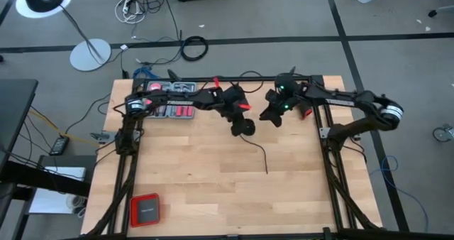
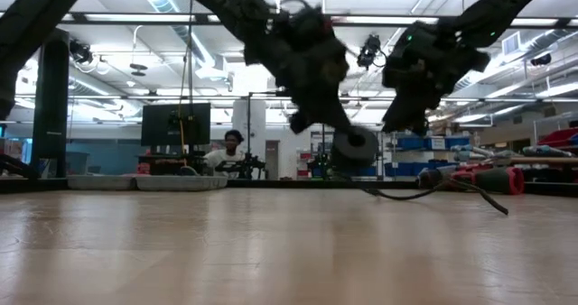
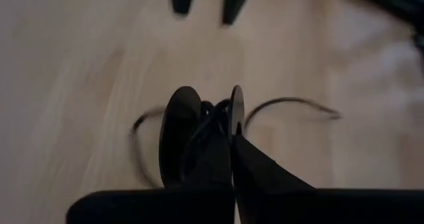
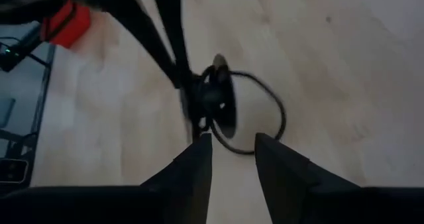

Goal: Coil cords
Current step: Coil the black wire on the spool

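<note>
Black cord (image 3: pixel 199 128) pinched betw. left gripper (image 3: pixel 209 118) jaws, table-centre.

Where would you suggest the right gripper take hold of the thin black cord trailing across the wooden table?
Probably on the thin black cord's free tail, coming straight down with the open right gripper's fingers across its line. That stretch lies flat and alone on the wooden table, whereas its other end is crowded at the black round reel clamped in the left gripper.

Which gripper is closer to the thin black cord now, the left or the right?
Left. The left gripper is shut on the cord, holding its coiled part. The right gripper hovers beside it, fingers open, not touching.
</note>
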`<action>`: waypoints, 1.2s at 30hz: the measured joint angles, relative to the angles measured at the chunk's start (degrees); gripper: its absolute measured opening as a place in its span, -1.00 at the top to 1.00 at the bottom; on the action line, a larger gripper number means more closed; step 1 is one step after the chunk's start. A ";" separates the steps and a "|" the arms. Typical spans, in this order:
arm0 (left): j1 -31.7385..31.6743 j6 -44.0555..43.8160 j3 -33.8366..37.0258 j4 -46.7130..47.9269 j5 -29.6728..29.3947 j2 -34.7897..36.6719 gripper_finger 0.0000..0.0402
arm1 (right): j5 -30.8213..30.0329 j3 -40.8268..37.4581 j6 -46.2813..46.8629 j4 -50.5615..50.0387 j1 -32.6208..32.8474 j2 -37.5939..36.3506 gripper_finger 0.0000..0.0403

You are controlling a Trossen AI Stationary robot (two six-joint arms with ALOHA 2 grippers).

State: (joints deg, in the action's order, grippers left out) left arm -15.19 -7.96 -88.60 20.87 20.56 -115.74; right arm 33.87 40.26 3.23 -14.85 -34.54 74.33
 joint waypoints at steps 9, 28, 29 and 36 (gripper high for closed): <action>2.83 3.38 -0.11 -0.11 -3.44 8.21 0.99 | -3.15 -5.71 1.70 0.20 1.37 -13.20 0.44; 12.98 3.45 -3.62 0.35 -18.86 14.54 1.00 | -10.77 -18.55 1.86 24.04 13.50 -16.69 0.44; 13.97 3.45 -3.86 0.25 -20.14 14.58 1.00 | -12.70 -19.91 1.25 26.99 14.63 -16.81 0.44; 20.90 3.46 -4.63 -1.01 -29.29 14.64 1.00 | -23.49 -25.68 -2.73 43.15 23.91 -17.14 0.48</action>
State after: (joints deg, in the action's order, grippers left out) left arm 5.72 -4.50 -93.23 19.86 -8.73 -101.10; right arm 10.37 14.59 0.50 28.30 -10.64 57.19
